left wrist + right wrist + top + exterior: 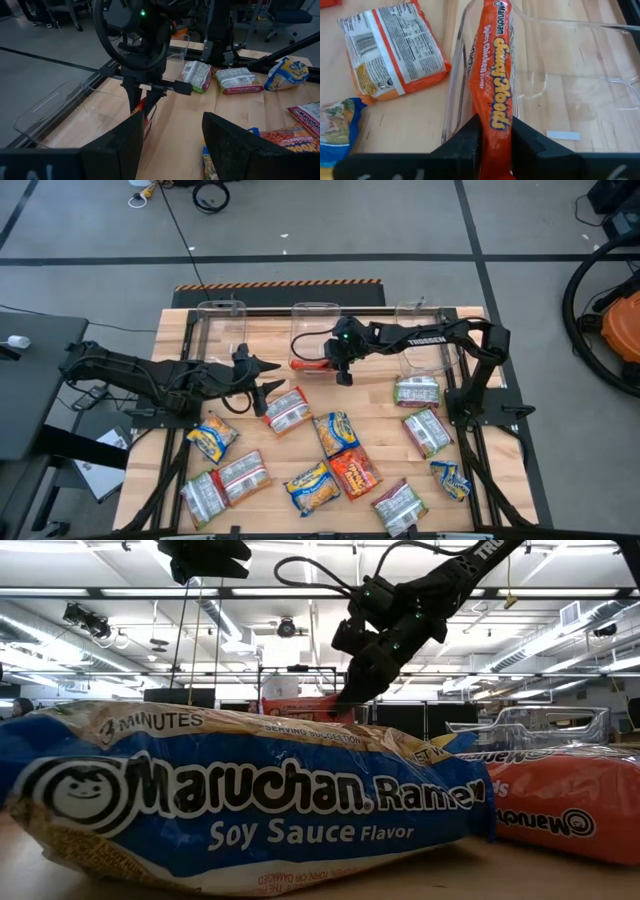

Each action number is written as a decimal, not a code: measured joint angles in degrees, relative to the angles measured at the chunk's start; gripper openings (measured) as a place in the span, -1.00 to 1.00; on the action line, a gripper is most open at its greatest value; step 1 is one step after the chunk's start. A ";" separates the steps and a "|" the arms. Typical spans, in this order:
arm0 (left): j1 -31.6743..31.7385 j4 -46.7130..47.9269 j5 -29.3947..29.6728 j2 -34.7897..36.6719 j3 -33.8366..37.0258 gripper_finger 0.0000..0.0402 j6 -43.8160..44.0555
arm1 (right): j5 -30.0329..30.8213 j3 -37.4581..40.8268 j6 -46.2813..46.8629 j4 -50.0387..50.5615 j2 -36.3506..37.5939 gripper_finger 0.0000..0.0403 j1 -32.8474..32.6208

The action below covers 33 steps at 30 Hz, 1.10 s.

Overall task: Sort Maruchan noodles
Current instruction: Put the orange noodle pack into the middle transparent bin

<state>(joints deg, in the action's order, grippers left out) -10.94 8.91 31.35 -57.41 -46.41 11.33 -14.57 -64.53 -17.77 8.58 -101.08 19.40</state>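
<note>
Jaws of right gripper [495, 131] pinch glossy orange packet [493, 75] over clear bin [560, 65].

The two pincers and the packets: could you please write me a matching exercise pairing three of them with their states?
Things:
1. right pincer
2. left pincer
3. Soy Sauce packet

States:
A. blue, lying flat
B. shut on the orange Spicy Chicken packet, which stands on edge in a clear bin
C. open, holding nothing

Pairs: 1-B, 2-C, 3-A
</note>
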 joint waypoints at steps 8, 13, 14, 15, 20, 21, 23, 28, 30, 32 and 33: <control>0.00 0.04 -0.02 0.00 0.00 0.01 -0.03 | -0.05 0.04 0.21 0.44 1.37 -0.32 -0.04; -0.02 0.12 -0.02 0.00 0.00 0.01 -0.04 | -0.02 0.04 0.54 0.83 3.50 -0.22 -0.22; -0.02 0.12 -0.02 0.00 0.00 0.01 -0.04 | -0.01 0.04 0.75 0.90 3.94 -0.21 -0.22; -0.01 0.11 -0.02 0.00 0.00 0.01 -0.04 | -0.07 0.04 0.87 0.89 4.43 -0.21 -0.26; -0.02 0.55 -0.07 0.00 0.00 0.01 -0.15 | -0.04 0.04 0.67 1.17 7.44 -0.21 -0.93; -0.17 0.71 -0.30 0.00 0.00 0.01 -0.43 | -0.04 0.04 0.44 1.12 8.23 -0.21 -1.26; -0.91 1.26 -0.98 0.00 0.00 0.01 -1.65 | -0.03 0.04 0.39 0.76 9.67 -0.21 -2.26; -4.69 3.31 -1.31 -0.87 -0.07 0.01 -2.93 | 0.13 0.04 -0.03 -0.37 12.50 -0.22 -7.89; -6.31 4.07 -1.25 -1.44 -0.12 0.01 -1.76 | 1.75 0.04 -0.27 -0.88 12.80 -0.22 -11.28; -7.81 7.42 -1.31 -2.20 -0.11 0.01 -0.09 | 4.93 0.04 -0.52 -0.87 12.53 -0.22 -15.02; -8.50 9.36 -1.29 -2.59 -0.04 0.01 1.14 | 6.34 0.04 -0.70 -0.86 12.27 -0.22 -16.93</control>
<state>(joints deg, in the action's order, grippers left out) -19.43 18.27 30.06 -60.00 -46.46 12.47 -8.23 -64.49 -18.48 7.72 -88.81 2.47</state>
